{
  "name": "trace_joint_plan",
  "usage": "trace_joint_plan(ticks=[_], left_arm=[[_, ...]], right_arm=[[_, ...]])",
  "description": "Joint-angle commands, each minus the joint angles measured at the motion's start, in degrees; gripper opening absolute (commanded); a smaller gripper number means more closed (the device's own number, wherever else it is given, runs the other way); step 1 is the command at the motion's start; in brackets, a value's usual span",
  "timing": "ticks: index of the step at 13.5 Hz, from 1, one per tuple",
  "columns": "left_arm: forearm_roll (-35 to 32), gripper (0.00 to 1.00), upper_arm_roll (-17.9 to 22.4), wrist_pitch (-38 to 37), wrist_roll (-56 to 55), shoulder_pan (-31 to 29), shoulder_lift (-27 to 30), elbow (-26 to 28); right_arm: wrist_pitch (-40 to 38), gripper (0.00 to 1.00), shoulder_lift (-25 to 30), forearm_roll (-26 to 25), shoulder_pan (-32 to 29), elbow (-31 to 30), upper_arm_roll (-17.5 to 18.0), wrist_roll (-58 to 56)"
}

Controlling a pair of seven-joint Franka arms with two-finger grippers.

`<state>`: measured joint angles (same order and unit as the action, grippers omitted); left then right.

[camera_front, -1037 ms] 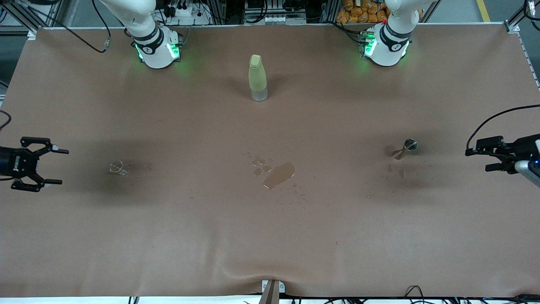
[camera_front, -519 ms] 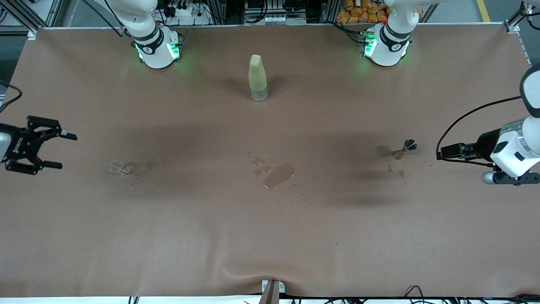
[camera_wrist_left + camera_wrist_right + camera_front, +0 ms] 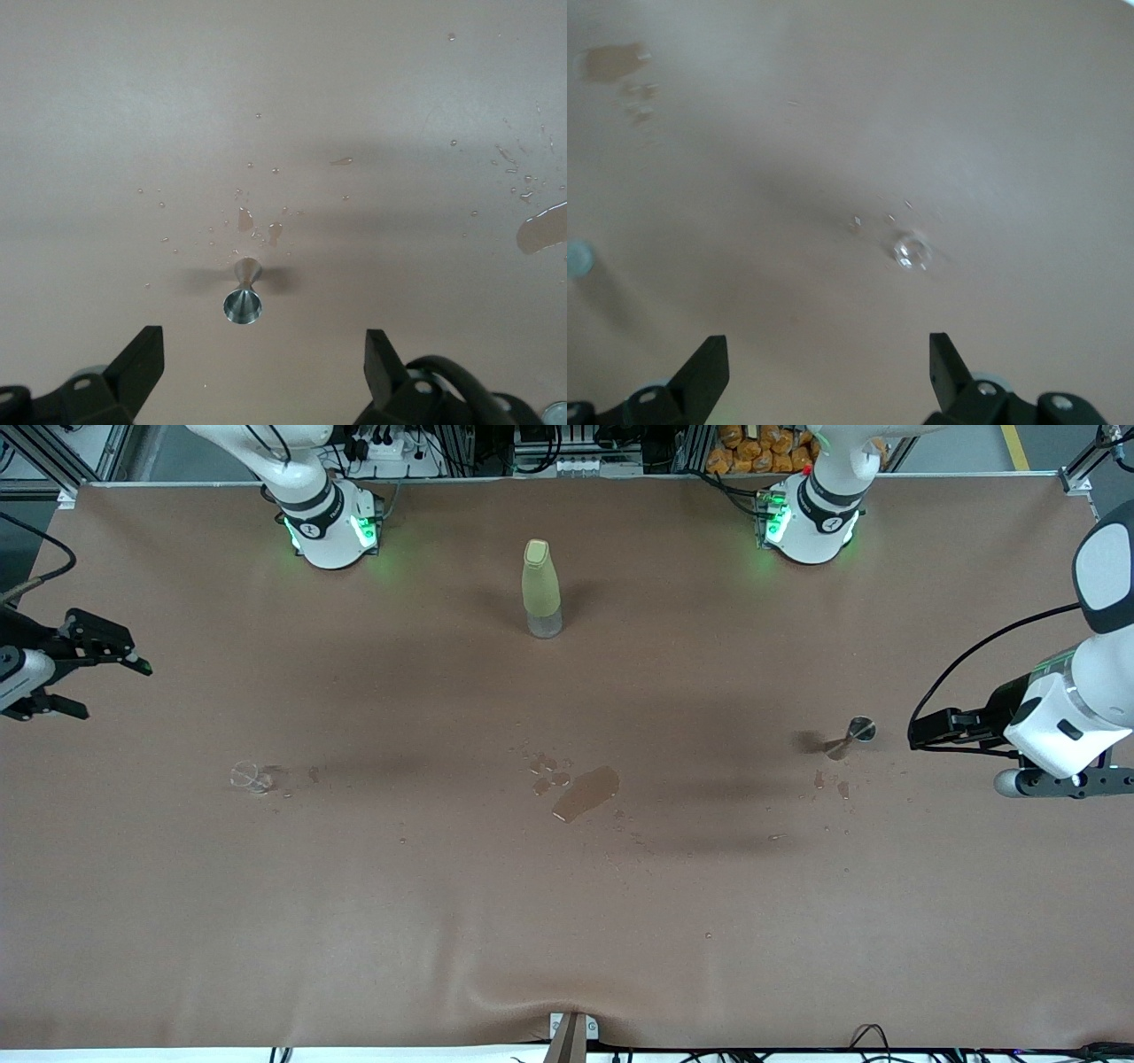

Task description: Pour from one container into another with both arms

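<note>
Glass cup: The tiny clear glass cup (image 3: 250, 778) stands on the brown table cover (image 3: 372, 921) toward the right arm's end. You will barely see it in the front view; in the right wrist view it (image 3: 911, 251) shows as a small bright ring with a few droplets beside it.

Glass cup handling: Expect it to be light, rigid, smooth and breakable. It looks wet around, so likely slippery. Take it across the round wall, with gentle pressure.

Silver cup: The tiny silver metal cup (image 3: 852, 736) stands upright toward the left arm's end, well apart from the glass cup. From the left wrist view you look down into its round rim (image 3: 243, 304), with a narrow tapered body below.

Silver cup handling: Judge it stiff, light and easy to tip. Pinch it at the narrow body, squarely.

Right gripper: The right gripper (image 3: 75, 677) hangs over the table edge at the right arm's end, fingers spread wide, holding and touching nothing.

Left gripper: The left gripper (image 3: 921, 735) hangs well above the silver cup, not touching it. In the left wrist view its fingers (image 3: 142, 363) stand wide apart, empty.

Spill: A puddle (image 3: 585, 793) and scattered drops lie mid-table, between the two cups.

Bottle: A tall yellow-green bottle (image 3: 540, 589) stands farther from the front camera than the puddle, untouched.
</note>
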<state>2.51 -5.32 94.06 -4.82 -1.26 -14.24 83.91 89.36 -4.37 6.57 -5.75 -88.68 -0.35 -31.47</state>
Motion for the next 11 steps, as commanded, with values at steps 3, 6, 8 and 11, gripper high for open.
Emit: trace_joint_plan(ticks=[3, 6, 8, 11], left_arm=[[-1.5, 1.00, 0.2, -1.0, -0.5, 0.1, 2.1, -0.2], [-3.2, 1.00, 0.1, -1.0, -0.6, 0.5, 3.2, -0.2], [-4.3, 1.00, 0.1, -1.0, -0.5, 0.6, 3.2, -0.2], [-4.2, 1.00, 0.1, -1.0, -0.5, 0.6, 3.3, -1.2]], right_arm=[[1.9, 1.00, 1.5, -5.5, 1.9, -1.8, -2.4, 19.9], [2.5, 1.00, 1.5, -8.6, 2.6, -0.5, -2.5, 23.2], [2.1, 1.00, 3.3, -8.6, 3.6, -0.8, -4.3, 24.1], [1.8, 1.00, 6.5, -7.5, 4.0, -1.6, -5.0, 24.5]])
